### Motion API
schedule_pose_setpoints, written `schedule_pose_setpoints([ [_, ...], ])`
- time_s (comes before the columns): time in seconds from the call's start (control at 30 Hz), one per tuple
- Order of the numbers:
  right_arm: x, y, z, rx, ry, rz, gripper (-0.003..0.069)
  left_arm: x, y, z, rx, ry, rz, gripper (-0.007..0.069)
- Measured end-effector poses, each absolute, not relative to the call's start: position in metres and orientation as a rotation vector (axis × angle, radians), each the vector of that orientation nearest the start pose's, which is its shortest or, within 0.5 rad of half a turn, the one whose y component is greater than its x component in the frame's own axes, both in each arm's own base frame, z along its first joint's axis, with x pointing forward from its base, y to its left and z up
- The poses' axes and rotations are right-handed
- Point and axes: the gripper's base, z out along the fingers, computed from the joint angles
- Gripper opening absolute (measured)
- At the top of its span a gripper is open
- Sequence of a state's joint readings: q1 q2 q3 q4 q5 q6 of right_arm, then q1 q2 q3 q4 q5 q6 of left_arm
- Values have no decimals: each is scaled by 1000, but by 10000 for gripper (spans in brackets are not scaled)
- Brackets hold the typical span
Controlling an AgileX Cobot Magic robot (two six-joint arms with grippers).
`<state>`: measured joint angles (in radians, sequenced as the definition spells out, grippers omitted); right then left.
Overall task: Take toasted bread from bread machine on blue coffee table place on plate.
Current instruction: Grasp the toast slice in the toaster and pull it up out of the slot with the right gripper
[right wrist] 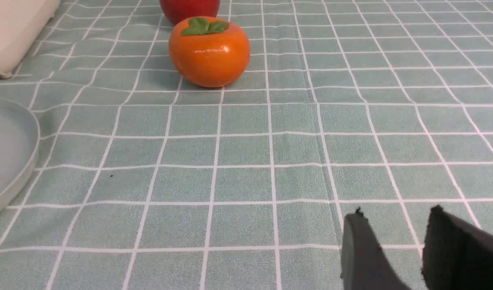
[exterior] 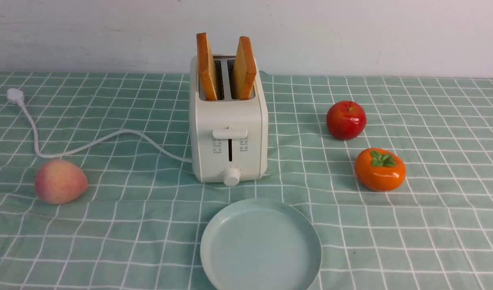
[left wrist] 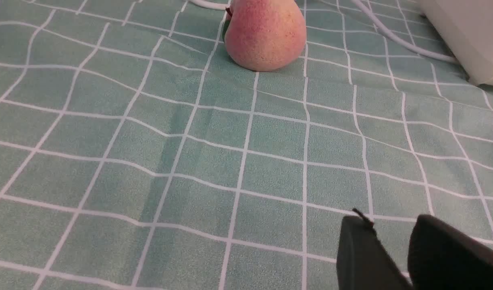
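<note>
The toasted bread stands upright in the slots of the bread machine: two slices, long axis vertical, thin edges toward the robot. It lies ahead of, above and inboard of both grippers. The left gripper and right gripper hover low over the blue coffee table, fingers narrowly parted, holding nothing. Neither arm is clearly nearer. The plate lies inboard of the right gripper, short of the machine.

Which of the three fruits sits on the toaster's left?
The pink-yellow peach, alone near the white cord; the red apple and orange persimmon both lie right of the toaster.
</note>
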<state>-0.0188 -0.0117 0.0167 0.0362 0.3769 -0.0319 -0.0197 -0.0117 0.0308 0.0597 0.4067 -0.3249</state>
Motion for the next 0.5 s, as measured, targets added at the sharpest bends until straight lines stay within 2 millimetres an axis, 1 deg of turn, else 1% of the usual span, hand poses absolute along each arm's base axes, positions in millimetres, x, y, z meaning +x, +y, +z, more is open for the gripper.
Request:
schedule_pose_setpoints([
  [0.5, 52, 0, 174, 10, 1865, 1, 239, 52, 1, 167, -255, 1895, -173, 195],
])
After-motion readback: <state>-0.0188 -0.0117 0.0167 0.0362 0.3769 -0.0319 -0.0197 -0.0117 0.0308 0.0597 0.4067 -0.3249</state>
